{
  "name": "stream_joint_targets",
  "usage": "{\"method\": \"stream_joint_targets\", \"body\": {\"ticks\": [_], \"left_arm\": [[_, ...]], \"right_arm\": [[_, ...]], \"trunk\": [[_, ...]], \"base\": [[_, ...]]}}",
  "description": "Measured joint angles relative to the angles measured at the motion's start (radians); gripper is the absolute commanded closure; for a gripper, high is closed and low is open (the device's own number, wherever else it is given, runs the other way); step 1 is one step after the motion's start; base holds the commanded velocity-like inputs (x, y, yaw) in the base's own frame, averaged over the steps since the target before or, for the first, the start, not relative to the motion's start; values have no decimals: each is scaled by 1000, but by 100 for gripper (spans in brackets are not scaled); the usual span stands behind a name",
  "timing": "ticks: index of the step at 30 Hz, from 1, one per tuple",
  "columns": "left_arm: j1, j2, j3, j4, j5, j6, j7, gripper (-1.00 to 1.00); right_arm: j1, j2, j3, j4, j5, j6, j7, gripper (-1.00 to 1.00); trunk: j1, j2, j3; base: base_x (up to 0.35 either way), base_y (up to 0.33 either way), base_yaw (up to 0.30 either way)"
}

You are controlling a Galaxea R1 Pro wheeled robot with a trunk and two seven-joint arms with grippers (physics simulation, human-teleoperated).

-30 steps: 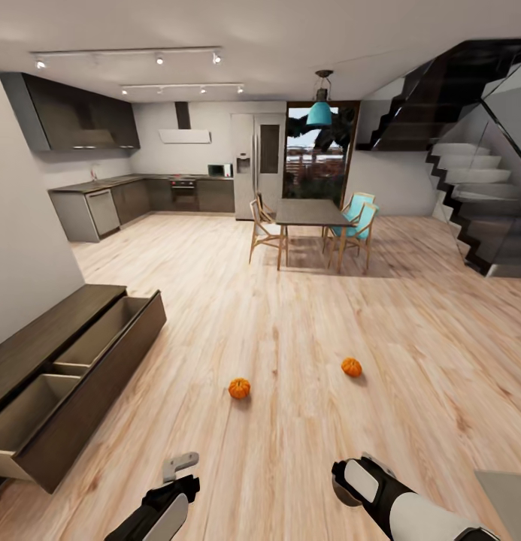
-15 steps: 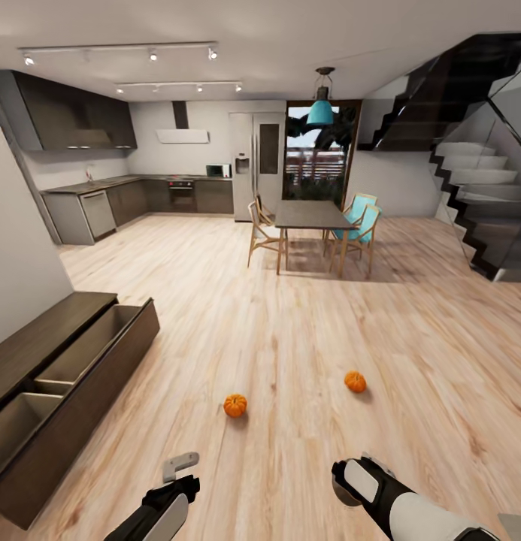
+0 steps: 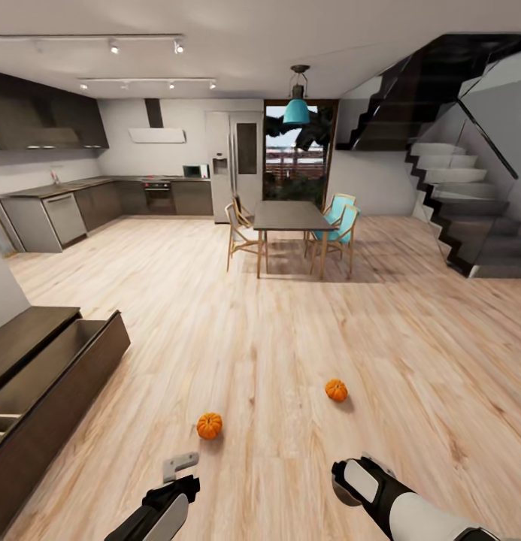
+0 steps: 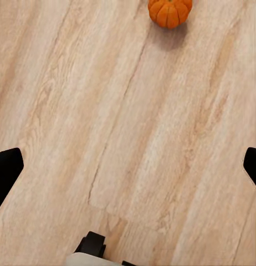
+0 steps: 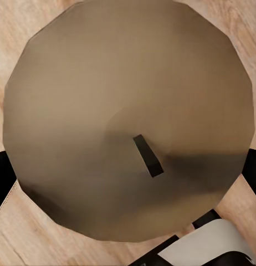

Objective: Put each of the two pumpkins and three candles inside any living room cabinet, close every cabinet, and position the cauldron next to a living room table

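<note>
Room: an open-plan living space is stretching over a pale wood floor [image 3: 290, 338] toward a kitchen and a dining table [image 3: 290, 216] at the back.
Near pumpkin [image 3: 209, 425]: it is sitting upright on the floor, just ahead of the left gripper [image 3: 181, 473] and slightly to its right; the left wrist view is catching it [image 4: 170, 12] only at the top edge, right of centre.
Far pumpkin [image 3: 336, 390]: it is resting further out, ahead of the right gripper [image 3: 350, 481], well apart from the first.
Nearer arm: the left one is lying closer to the near pumpkin, so that pickup is looking like its job.
Left gripper: it is hovering spread wide over bare boards, carrying nothing.
Right gripper: its fingers are flanking a round off-white candle [image 5: 128, 111], wick up, and appear to be clamping it.
Cabinet [image 3: 57, 368]: the long dark unit is standing to the robot's left with its drawers pulled out, waiting for a delivery.
</note>
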Motion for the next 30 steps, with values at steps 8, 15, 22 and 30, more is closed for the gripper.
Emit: {"method": "stream_joint_targets", "body": {"ticks": [8,15,22,30], "left_arm": [[0,0,0,0,0,0,0,-100],[0,0,0,0,0,0,0,-100],[0,0,0,0,0,0,0,-100],[0,0,0,0,0,0,0,-100]], "right_arm": [[0,0,0,0,0,0,0,100],[0,0,0,0,0,1,0,100],[0,0,0,0,0,1,1,100],[0,0,0,0,0,0,0,100]], "trunk": [[0,0,0],[0,0,0],[0,0,0],[0,0,0]], "base": [[317,-12,-5],[319,0,0],[319,-10,0],[319,-90,0]]}}
